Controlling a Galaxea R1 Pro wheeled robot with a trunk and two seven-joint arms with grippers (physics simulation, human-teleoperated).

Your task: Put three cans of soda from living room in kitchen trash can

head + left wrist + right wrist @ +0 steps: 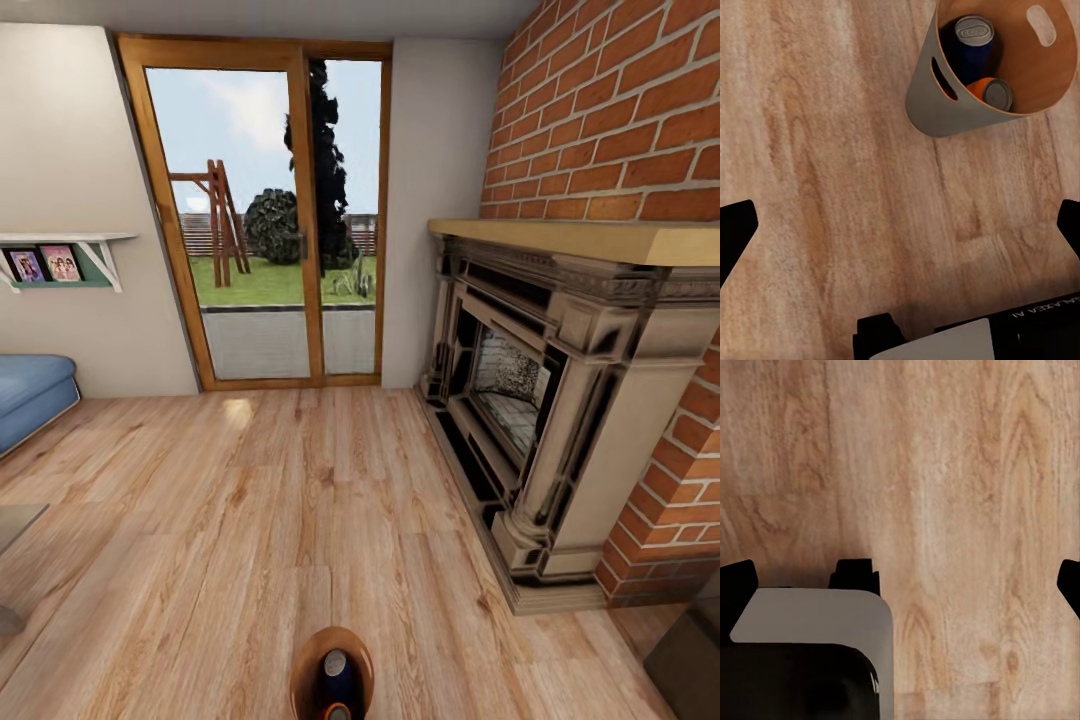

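The tash can point(303, 665) stands on the wood floor at the bottom middle of the head view, pale grey outside and tan-brown inside. A dark blue can of soda point(338, 676) sits in it, and an orange can of soda point(338, 712) is at the frame's edge. In the left wrist view the tash can point(926, 105) holds the blue can point(971, 41) and one orange can point(990, 91), both with silver tops. My left gripper point(900, 232) hangs open over bare floor beside the bin. Over plain planks my right gripper point(900, 589) is open too.
This is the living room. Glass doors point(265, 220) are ahead, and a stone fireplace point(520, 400) under a red brick chimney point(610, 100) is on the right. A blue sofa point(30, 395) and a wall shelf point(60, 255) are on the left. A dark object point(690, 650) sits bottom right.
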